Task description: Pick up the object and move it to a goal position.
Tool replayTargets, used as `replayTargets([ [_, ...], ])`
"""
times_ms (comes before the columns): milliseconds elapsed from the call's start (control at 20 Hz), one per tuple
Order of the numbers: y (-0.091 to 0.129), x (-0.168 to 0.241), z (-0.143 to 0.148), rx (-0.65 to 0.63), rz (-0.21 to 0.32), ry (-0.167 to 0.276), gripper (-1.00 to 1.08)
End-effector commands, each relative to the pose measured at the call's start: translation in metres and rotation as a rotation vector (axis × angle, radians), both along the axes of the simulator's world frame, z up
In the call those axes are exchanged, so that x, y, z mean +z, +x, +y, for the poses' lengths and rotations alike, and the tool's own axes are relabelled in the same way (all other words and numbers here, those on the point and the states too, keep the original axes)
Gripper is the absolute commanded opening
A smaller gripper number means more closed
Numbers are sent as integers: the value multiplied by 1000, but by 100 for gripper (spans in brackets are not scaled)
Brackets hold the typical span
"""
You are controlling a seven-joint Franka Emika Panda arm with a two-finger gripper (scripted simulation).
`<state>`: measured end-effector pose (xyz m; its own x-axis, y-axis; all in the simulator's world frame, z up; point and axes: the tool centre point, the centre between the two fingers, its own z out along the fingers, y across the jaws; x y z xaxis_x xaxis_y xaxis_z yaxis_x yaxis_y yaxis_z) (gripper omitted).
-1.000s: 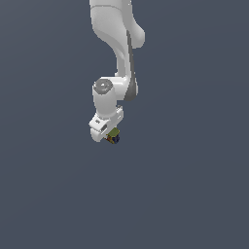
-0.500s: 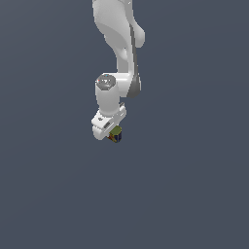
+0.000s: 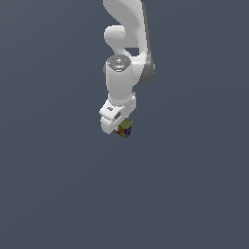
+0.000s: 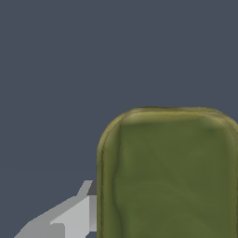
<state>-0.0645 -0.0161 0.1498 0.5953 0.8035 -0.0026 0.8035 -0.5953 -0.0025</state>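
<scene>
The small tin can (image 3: 125, 129) has dark blue sides and a greenish top. It sits between the fingers of my gripper (image 3: 121, 130) under the white arm in the exterior view. The gripper is shut on the can. In the wrist view the can's greenish top (image 4: 169, 176) fills much of the picture, with one grey finger (image 4: 69, 216) pressed against its side. The other finger is hidden. No goal marker shows.
A plain dark grey-blue ground (image 3: 58, 194) fills the exterior view around the arm. The white arm (image 3: 121, 78) reaches down from the top of that view. No other objects show.
The arm has swung toward the exterior view's right and risen slightly, carrying the can with it. The grip on the can has not changed.
</scene>
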Motion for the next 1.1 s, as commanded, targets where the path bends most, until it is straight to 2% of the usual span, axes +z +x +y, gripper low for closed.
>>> replayTargets([
  [0, 5, 26, 16, 0, -4, -1, -100],
  [1050, 46, 220, 140, 0, -4, 0, -100],
])
